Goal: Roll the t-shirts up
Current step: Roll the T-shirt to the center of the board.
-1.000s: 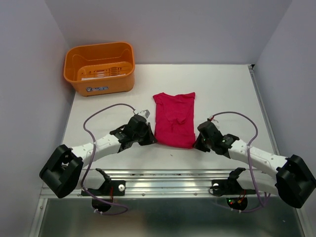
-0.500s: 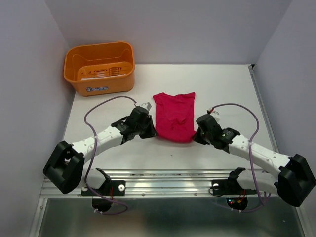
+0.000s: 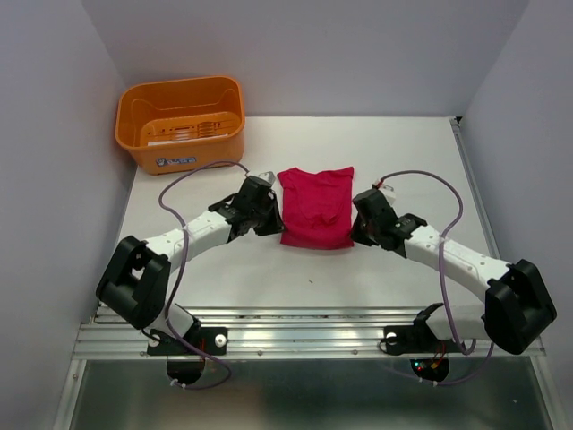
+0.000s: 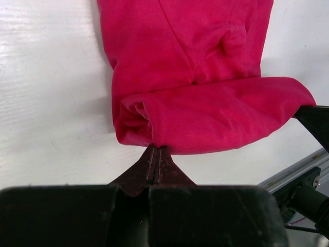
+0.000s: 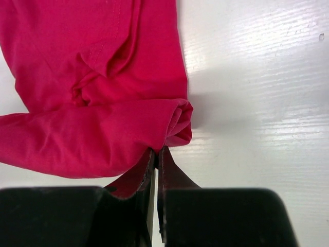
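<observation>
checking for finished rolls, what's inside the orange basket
Inside the orange basket only its slotted floor shows; the t-shirt lies outside. Its near wall covers the floor's front strip.

The left arm [image 3: 192, 237] and the right arm [image 3: 461, 262] are alike: white tubular links joined by chunky black housings, a big black block at each elbow [image 3: 132, 294], and a thin purple cable [image 3: 170, 193] looping loose alongside. The bases [image 3: 192, 340] are black brackets, and small red and green lights [image 3: 428, 363] glow by the right one. Up close, the left gripper [image 4: 156, 159] and the right gripper [image 5: 157, 159] each have a broad matte-black body and dark flat fingers tapering to a thin wedge.
</observation>
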You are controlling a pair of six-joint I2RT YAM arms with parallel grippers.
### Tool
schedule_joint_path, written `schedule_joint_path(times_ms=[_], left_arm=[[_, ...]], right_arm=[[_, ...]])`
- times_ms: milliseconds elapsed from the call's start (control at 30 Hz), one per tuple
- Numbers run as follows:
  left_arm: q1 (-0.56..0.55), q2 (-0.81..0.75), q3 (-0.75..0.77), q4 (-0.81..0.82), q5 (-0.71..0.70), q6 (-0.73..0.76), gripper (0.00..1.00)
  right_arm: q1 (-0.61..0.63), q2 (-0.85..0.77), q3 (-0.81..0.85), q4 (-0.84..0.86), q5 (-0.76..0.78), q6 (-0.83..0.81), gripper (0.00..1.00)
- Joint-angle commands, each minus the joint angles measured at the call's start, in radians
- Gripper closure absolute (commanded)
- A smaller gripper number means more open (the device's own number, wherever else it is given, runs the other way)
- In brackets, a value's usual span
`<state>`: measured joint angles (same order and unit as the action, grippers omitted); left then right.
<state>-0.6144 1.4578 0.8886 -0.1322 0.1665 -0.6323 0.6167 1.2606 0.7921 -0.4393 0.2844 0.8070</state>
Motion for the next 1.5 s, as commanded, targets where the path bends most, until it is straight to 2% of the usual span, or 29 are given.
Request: schedule_joint_path(times_ms=[0, 333, 667, 933, 1000, 1033, 1100, 1133, 1167, 1267, 1333, 1400, 1467], left_arm=[[0.021, 0.041, 0.075, 0.017, 0.013, 0.043, 1.00], [0.062, 0.148, 0.168, 0.016, 0.025, 0.065, 1.00], [0.094, 0.318, 0.277, 0.022, 0.028, 0.091, 1.00], [0.114, 0.389, 0.329, 0.017, 0.033, 0.105, 1.00], [0.116, 0.397, 0.352, -0.006, 0.019, 0.111, 0.91], [0.116, 0.395, 0.358, -0.017, 0.016, 0.114, 0.80], [0.117, 0.378, 0.380, -0.035, -0.004, 0.120, 0.68], [0.117, 0.371, 0.389, -0.055, -0.013, 0.121, 0.63], [0.117, 0.348, 0.404, -0.067, -0.025, 0.129, 0.55], [0.117, 0.291, 0.432, -0.110, -0.076, 0.138, 0.48], [0.116, 0.262, 0.440, -0.132, -0.106, 0.138, 0.48], [0.116, 0.224, 0.438, -0.139, -0.113, 0.134, 0.48], [0.107, 0.194, 0.423, -0.144, -0.110, 0.129, 0.56]], right_arm=[[-0.032, 0.039, 0.067, 0.053, 0.029, -0.046, 0.99], [-0.098, 0.137, 0.122, 0.120, -0.019, -0.104, 0.99], [-0.173, 0.237, 0.160, 0.189, -0.082, -0.141, 0.99], [-0.207, 0.312, 0.223, 0.212, -0.102, -0.166, 0.91], [-0.218, 0.319, 0.228, 0.215, -0.106, -0.167, 0.83], [-0.218, 0.319, 0.233, 0.214, -0.106, -0.169, 0.77], [-0.228, 0.303, 0.236, 0.212, -0.103, -0.173, 0.69], [-0.229, 0.293, 0.237, 0.214, -0.102, -0.173, 0.59], [-0.239, 0.284, 0.236, 0.212, -0.099, -0.175, 0.55], [-0.239, 0.229, 0.234, 0.198, -0.091, -0.178, 0.43], [-0.239, 0.185, 0.236, 0.183, -0.091, -0.181, 0.42], [-0.239, 0.166, 0.234, 0.179, -0.129, -0.192, 0.45], [-0.239, 0.155, 0.231, 0.165, -0.177, -0.196, 0.55]])
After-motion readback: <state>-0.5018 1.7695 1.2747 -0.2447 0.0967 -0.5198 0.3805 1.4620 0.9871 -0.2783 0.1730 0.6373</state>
